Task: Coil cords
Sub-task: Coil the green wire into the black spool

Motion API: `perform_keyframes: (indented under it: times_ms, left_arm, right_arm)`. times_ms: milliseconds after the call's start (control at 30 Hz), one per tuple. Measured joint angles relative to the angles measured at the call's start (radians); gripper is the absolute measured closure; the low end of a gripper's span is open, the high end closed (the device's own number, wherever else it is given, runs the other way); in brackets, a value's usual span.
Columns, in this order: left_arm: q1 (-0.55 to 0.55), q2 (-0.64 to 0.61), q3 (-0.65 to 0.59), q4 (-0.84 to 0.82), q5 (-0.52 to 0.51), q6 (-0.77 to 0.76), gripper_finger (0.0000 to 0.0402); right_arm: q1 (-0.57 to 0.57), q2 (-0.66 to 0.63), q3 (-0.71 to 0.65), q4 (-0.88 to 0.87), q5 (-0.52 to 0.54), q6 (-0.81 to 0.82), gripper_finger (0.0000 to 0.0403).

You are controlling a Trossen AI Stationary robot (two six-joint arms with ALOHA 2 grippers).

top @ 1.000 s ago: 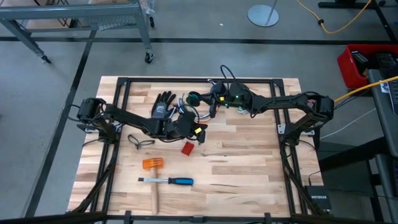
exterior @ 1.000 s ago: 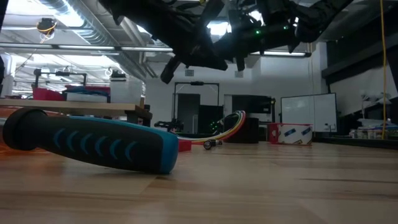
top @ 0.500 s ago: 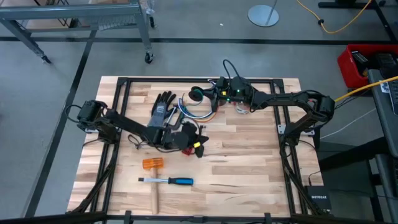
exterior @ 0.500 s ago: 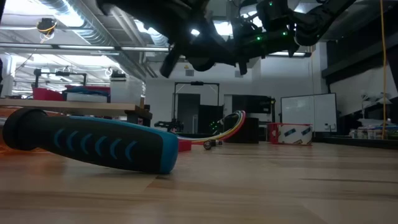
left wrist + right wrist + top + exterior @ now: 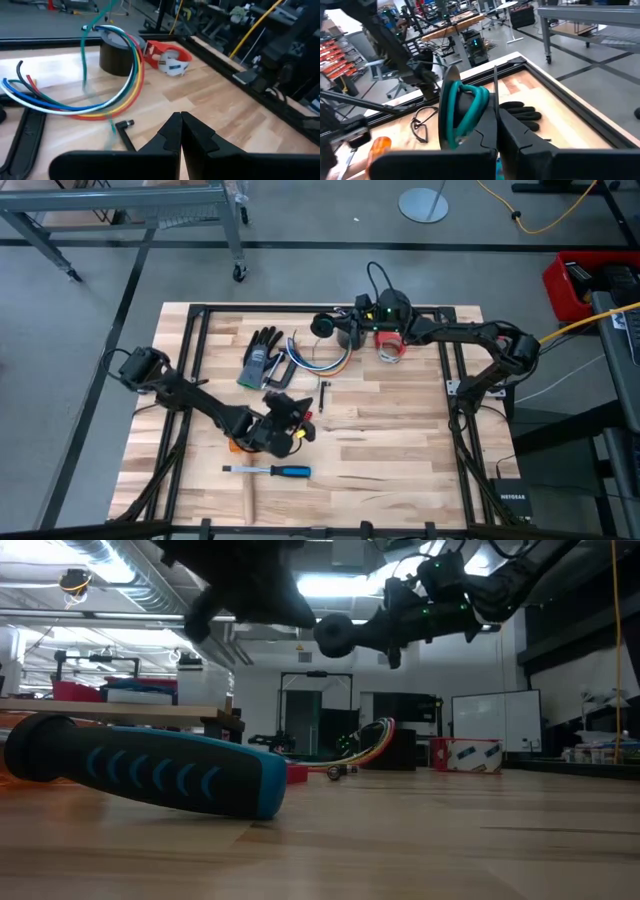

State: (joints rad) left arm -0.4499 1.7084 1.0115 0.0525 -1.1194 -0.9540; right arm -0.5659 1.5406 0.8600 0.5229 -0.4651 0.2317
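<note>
Two arms: both working over the wooden table (image 5: 400,440).
Left gripper (image 5: 290,423): hovering near the blue-handled chisel (image 5: 270,471), fingers pressed together, carrying nothing.
Cords (image 5: 315,360): bundle of blue, orange, white and green wires lying curved beside the black work glove (image 5: 262,353).
Right gripper (image 5: 345,332): sitting at the far edge, fingers closed, beside the dark tape roll (image 5: 322,326) and red tape ring (image 5: 391,346).

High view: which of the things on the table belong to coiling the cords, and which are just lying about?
Part of the job:
- coloured cords
- green loop of cord

Just lying about:
- glove
- dark tape roll
- red tape ring
- orange hammer
- blue-handled tool
</note>
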Motion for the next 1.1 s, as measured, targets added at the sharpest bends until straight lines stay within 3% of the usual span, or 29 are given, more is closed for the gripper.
perform_keyframes:
  times_ms: [300, 367, 567, 733, 900, 1100]
  left_arm:
    - [-0.059, 0.016, 0.0, -0.003, -0.275, -0.011, 0.0401]
    - [-0.05, 0.026, 0.0, -0.02, -0.293, -0.045, 0.0401]
    - [0.011, 0.081, -0.001, -0.021, -0.209, -0.117, 0.0399]
    - [0.071, 0.102, -0.001, -0.02, -0.064, -0.097, 0.0358]
    - [0.122, 0.099, -0.001, -0.016, -0.054, -0.006, 0.0295]
    - [0.174, 0.098, -0.001, -0.015, -0.052, 0.101, 0.0258]
  right_arm:
    - [-0.011, 0.0, 0.0, 0.0, -0.087, 0.0, 0.0402]
    - [-0.01, 0.0, 0.0, 0.003, -0.116, 0.001, 0.0402]
    - [-0.011, 0.0, -0.001, 0.057, -0.221, 0.055, 0.0402]
    - [-0.01, 0.0, -0.001, 0.136, -0.369, 0.126, 0.0402]
    - [-0.01, 0.0, -0.001, 0.165, -0.495, 0.139, 0.0402]
    - [-0.003, 0.0, -0.001, 0.166, -0.524, 0.138, 0.0402]
